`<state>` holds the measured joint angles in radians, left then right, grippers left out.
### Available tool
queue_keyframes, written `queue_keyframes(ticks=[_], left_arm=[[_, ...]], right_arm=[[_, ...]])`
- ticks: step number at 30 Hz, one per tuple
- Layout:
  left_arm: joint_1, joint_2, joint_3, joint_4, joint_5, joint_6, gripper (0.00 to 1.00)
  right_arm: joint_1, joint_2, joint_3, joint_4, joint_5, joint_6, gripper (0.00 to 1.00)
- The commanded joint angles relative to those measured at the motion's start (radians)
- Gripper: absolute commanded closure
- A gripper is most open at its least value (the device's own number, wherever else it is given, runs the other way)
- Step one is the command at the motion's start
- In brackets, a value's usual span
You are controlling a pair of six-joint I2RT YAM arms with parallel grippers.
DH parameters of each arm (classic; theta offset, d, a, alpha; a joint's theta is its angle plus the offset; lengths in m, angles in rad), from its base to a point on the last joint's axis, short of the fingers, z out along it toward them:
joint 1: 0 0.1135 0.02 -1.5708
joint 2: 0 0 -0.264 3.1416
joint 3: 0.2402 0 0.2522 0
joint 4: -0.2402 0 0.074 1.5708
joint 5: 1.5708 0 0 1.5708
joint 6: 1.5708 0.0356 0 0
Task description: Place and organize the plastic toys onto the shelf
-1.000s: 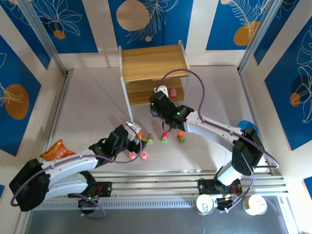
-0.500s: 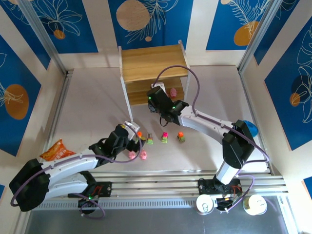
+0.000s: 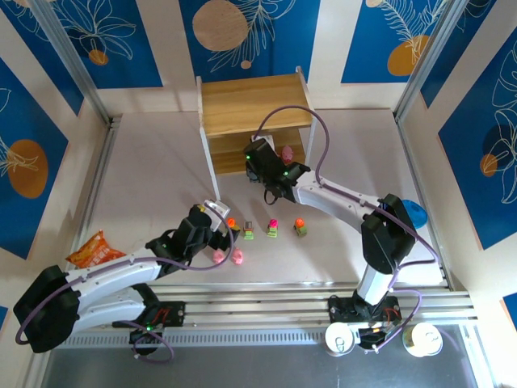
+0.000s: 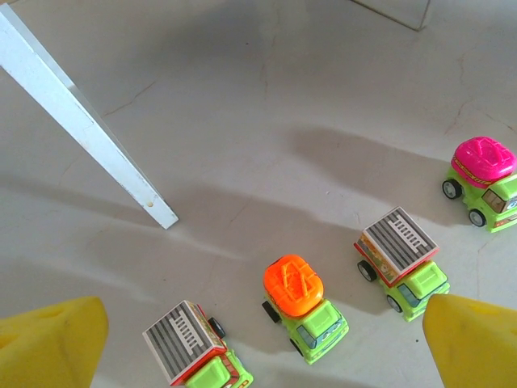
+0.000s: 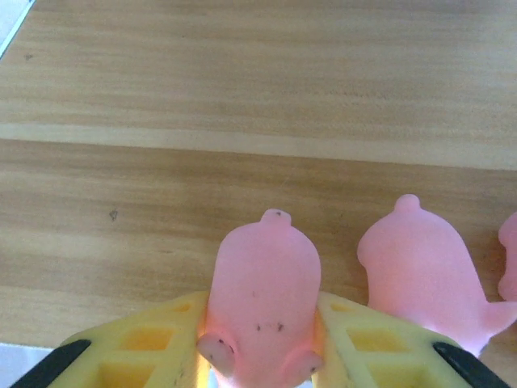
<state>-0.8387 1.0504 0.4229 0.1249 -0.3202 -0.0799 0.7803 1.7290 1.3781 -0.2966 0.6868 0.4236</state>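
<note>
Shelf (image 3: 254,101), lower tier: pink pigs on the wood. The right gripper (image 5: 262,356) is in over this board, its yellow fingers (image 5: 149,343) closed snug on both flanks of one pig (image 5: 262,283), snout toward the back of the tier. Whether that pig rests on the board or hangs just above it, I cannot tell. A second pig (image 5: 420,263) stands just right of the held one, close but apart. A sliver of a third pink figure (image 5: 509,267) is further right. Bare wood lies ahead and to the left of the gripper.

The left gripper (image 3: 216,212) is low over the table (image 3: 145,178), fingertips (image 4: 48,343) spread wide, nothing held. Between them are a grey-topped truck (image 4: 190,343) and an orange-topped truck (image 4: 299,295). A second grey-topped truck (image 4: 400,259) is just ahead of the other fingertip, and a pink-topped truck (image 4: 485,174) is further ahead. The white shelf leg (image 4: 81,121) is ahead on the opposite side, open table between. Two loose pigs (image 3: 228,258) lie near this gripper.
</note>
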Motion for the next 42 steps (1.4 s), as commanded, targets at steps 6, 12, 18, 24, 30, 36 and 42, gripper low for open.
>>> queue_keyframes(ticks=[6,12,18,24,30,36,42], left_arm=[[-0.007,0.011,0.02,-0.008,-0.014,-0.006,0.0],[-0.006,0.02,0.023,-0.006,-0.007,-0.005,0.0],[-0.007,0.023,0.024,-0.007,-0.006,-0.005,0.0],[-0.007,0.025,0.025,-0.007,-0.006,-0.004,0.0],[-0.007,0.02,0.025,-0.006,-0.01,-0.004,0.0],[-0.007,0.019,0.022,-0.006,-0.018,-0.011,0.0],[-0.007,0.02,0.024,-0.012,-0.032,-0.015,0.0]], right_arm=[[-0.013,0.037,0.057,0.028,-0.016,-0.021,0.65],[-0.019,0.052,0.065,0.023,-0.018,-0.025,0.64],[-0.022,0.055,0.062,0.022,-0.019,-0.031,0.59],[-0.022,0.042,0.061,0.021,-0.019,-0.038,0.56],[-0.007,-0.004,0.034,0.022,-0.01,-0.037,0.55],[0.015,-0.061,0.0,0.016,0.009,-0.033,0.52],[0.03,-0.107,-0.037,0.008,0.019,-0.024,0.51]])
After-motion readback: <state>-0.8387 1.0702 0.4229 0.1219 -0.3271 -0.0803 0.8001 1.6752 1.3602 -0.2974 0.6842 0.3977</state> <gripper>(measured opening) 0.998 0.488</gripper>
